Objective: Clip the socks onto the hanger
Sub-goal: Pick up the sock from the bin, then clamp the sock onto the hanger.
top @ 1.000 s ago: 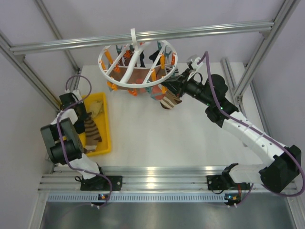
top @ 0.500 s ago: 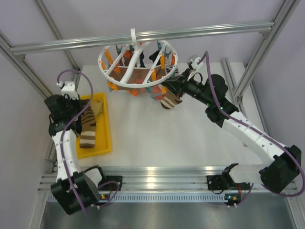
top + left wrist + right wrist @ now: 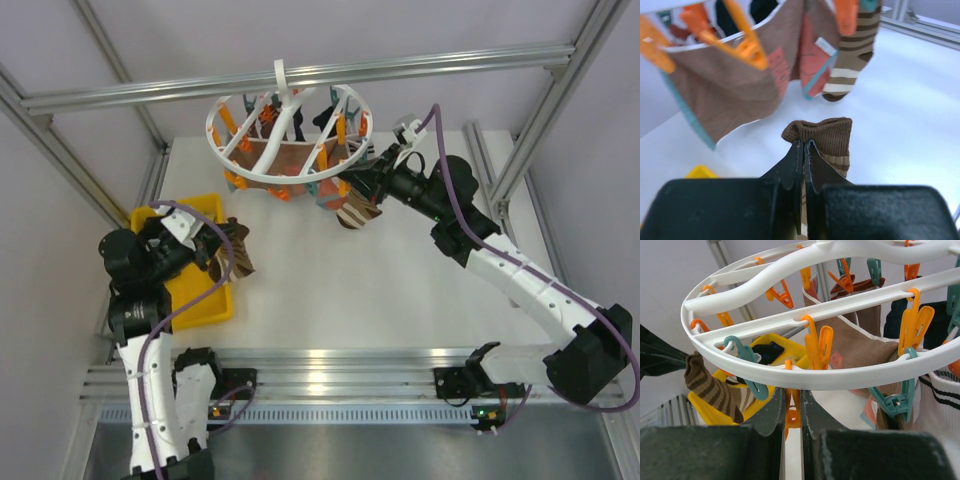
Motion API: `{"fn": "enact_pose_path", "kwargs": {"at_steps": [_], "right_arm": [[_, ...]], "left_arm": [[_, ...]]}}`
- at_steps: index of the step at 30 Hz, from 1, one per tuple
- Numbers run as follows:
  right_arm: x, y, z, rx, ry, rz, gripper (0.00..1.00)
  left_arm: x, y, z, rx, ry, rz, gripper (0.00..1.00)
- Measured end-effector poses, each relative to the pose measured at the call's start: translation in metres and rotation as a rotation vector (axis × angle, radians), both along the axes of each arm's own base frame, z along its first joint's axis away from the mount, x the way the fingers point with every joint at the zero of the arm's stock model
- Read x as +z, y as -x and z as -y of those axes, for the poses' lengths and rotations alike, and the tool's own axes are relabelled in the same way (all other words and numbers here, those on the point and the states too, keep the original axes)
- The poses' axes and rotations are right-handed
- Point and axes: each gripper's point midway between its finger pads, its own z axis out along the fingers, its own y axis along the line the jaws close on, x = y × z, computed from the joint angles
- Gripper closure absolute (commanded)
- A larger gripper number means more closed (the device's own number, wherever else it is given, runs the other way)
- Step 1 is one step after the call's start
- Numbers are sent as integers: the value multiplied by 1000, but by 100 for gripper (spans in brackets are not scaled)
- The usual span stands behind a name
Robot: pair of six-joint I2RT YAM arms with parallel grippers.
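Note:
The white ring hanger (image 3: 285, 128) hangs over the back of the table with orange and teal clips and several socks clipped on, including a striped sock (image 3: 355, 212) and a brown piece (image 3: 285, 160). My left gripper (image 3: 218, 256) is shut on the cuff of a brown striped sock (image 3: 240, 258), held above the table right of the tray. In the left wrist view the jaws (image 3: 804, 142) pinch that cuff (image 3: 832, 136). My right gripper (image 3: 352, 186) is shut on an orange clip (image 3: 792, 412) under the ring's rim (image 3: 840, 377); its fingertips (image 3: 792, 392) squeeze the clip's handles.
A yellow tray (image 3: 195, 210) lies at the table's left edge, with a black sock (image 3: 767, 352) in it. Aluminium frame bars run across the back (image 3: 400, 70) and the front (image 3: 330, 375). Dangling clips and hanging socks fill the space under the ring.
My left arm has lifted the striped sock out of the yellow tray and swung it to the right, toward the hanger. The right arm has stayed on the clip.

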Motion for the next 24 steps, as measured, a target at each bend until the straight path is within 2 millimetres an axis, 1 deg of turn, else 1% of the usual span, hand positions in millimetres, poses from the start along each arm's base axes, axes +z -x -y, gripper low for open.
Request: {"fn": "enact_pose_path", "kwargs": {"at_steps": [2, 4, 8, 10, 12, 17, 19, 22, 24], "right_arm": [[0, 0, 0, 1, -4, -5, 100], [0, 0, 0, 1, -7, -9, 100], [2, 1, 0, 2, -16, -19, 100], [4, 1, 0, 3, -19, -21, 100], [5, 1, -1, 3, -24, -26, 100], [8, 3, -1, 8, -43, -47, 100], [8, 3, -2, 10, -49, -57, 100], [9, 3, -2, 13, -58, -71, 100], [10, 4, -3, 16, -63, -78, 100]], "left_arm": [[0, 3, 17, -71, -11, 6, 100], [0, 0, 35, -134, -18, -8, 100], [5, -20, 75, -233, -49, -32, 100], [0, -21, 96, -277, -64, -36, 100], [-4, -17, 113, -310, -79, -26, 100], [-2, 5, 153, -366, -98, 78, 100], [0, 6, 167, -370, -94, 99, 100], [-3, -7, 184, -327, -90, 93, 100], [-11, -23, 189, -276, -91, 60, 100]]}}
